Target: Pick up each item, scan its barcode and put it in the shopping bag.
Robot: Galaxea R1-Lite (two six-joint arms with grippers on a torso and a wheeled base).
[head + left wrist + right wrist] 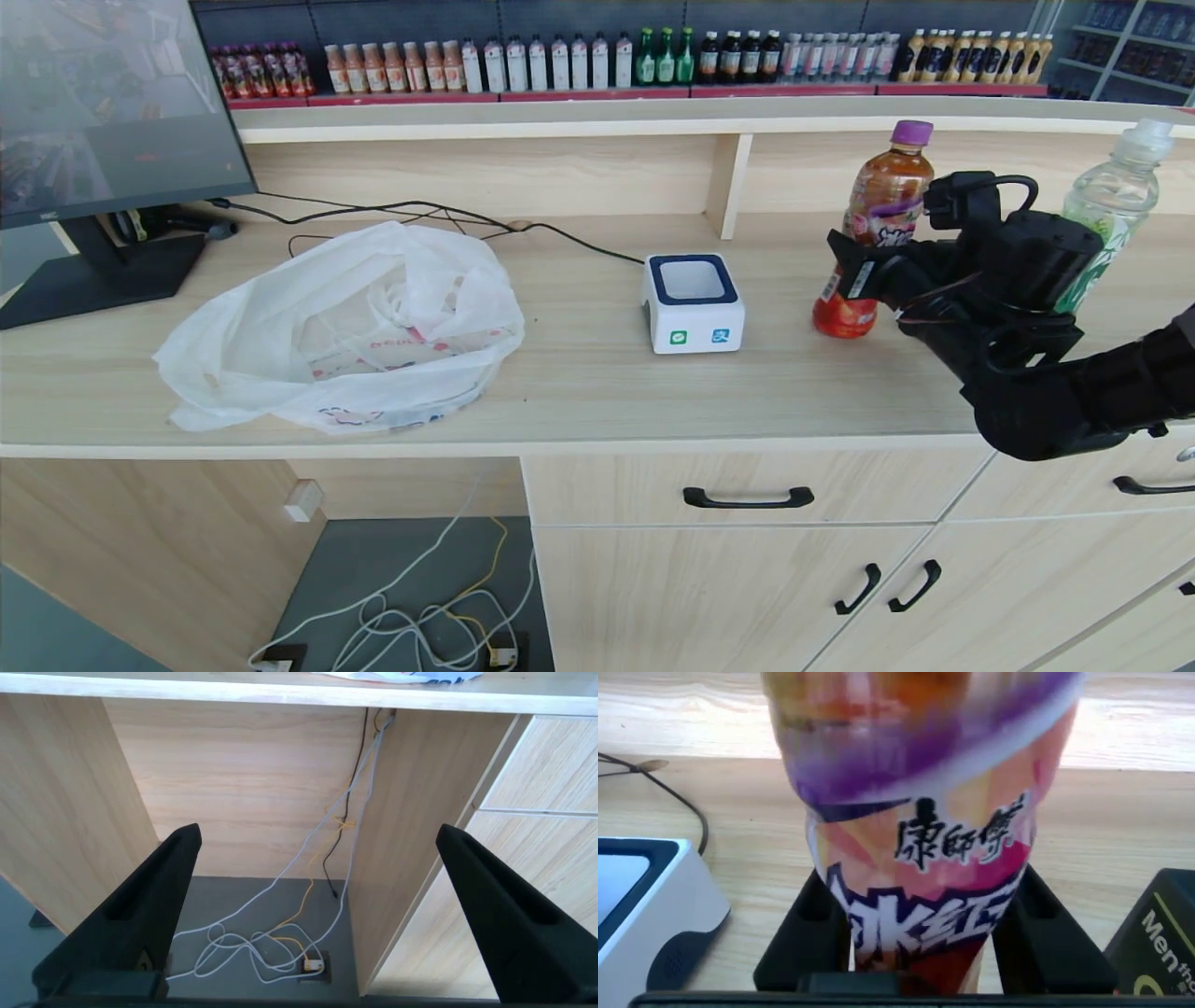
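Note:
A tea bottle (882, 201) with a purple cap and a red base stands on the counter (597, 392), right of the white scanner (693, 301). My right gripper (866, 275) is shut on its lower label, one finger on each side; in the right wrist view the bottle (924, 812) sits between the two black fingers (808, 929) of that gripper (924, 943), with the scanner (635, 905) off to one side. The white shopping bag (345, 327) lies open on the counter's left part. In front of the counter, my left gripper (318, 840) hangs open with nothing in it, facing the knee space with cables.
A clear water bottle (1111, 205) stands behind my right arm at the far right. A monitor (103, 103) occupies the left rear corner, its cables trailing across the counter. A raised shelf ledge runs along the back, and drawers sit under the front edge.

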